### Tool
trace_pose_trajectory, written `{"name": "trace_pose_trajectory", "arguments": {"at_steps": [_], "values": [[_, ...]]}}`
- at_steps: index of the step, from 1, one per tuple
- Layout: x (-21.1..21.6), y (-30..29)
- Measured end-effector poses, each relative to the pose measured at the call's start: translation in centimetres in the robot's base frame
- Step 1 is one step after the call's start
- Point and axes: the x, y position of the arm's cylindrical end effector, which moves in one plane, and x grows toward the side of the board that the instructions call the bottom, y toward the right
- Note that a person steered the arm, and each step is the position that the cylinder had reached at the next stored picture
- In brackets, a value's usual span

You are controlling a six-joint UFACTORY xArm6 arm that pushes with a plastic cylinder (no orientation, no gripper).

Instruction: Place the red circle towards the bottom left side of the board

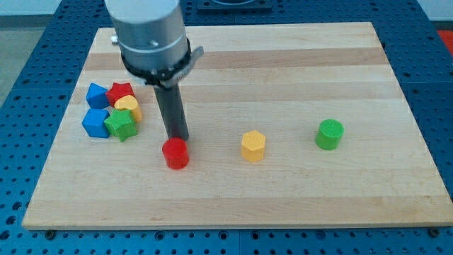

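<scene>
The red circle [175,154] is a short red cylinder on the wooden board [283,64], left of centre and toward the view's bottom. My tip [178,137] stands right at its upper edge, touching or nearly touching it. The dark rod runs up from there to the grey arm body at the view's top.
A cluster sits at the board's left: a blue block [97,94], a red star [120,91], a yellow block [129,106], a blue cube [94,122] and a green star [120,125]. A yellow hexagon [253,146] and a green cylinder [329,134] lie right of the red circle.
</scene>
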Motion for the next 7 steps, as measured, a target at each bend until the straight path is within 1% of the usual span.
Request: {"name": "trace_pose_trajectory", "arguments": {"at_steps": [4,5,6,7], "values": [[2.7,0.0],[1.2,0.4],[4.8,3.3],[4.8,4.2]]}}
